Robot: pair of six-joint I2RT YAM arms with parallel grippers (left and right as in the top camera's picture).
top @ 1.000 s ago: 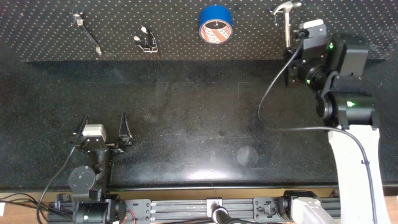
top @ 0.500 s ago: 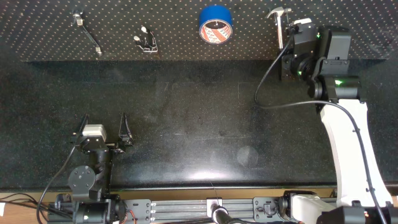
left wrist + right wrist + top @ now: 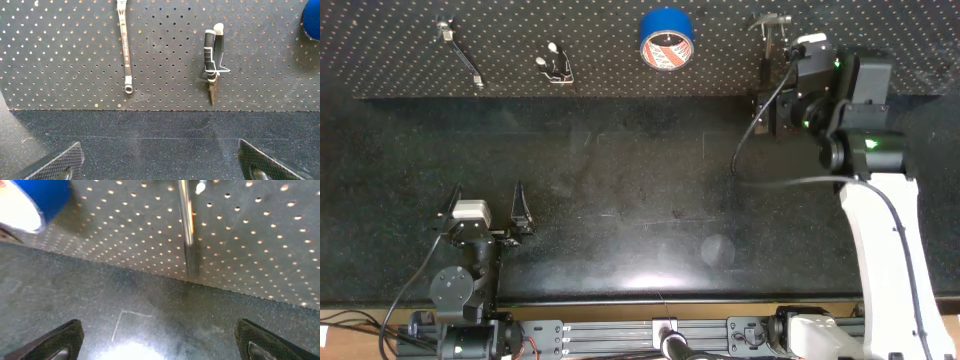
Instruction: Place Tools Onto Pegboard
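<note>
From above, the pegboard [image 3: 600,30] carries a wrench [image 3: 462,52], pliers [image 3: 556,66], a blue tape roll [image 3: 667,40] and the hammer [image 3: 767,40]. The hammer hangs head up, just beside the right arm [image 3: 875,200]. The left gripper [image 3: 486,192] rests low over the table [image 3: 620,200], its fingers spread.

In the left wrist view, wrench and pliers hang far from those fingers.

In the right wrist view, the right gripper [image 3: 157,330] is spread wide and holds nothing. The hammer handle hangs free ahead. I judge that a careless retreat could let a finger knock the handle, which would lift the hammer off its hook.
</note>
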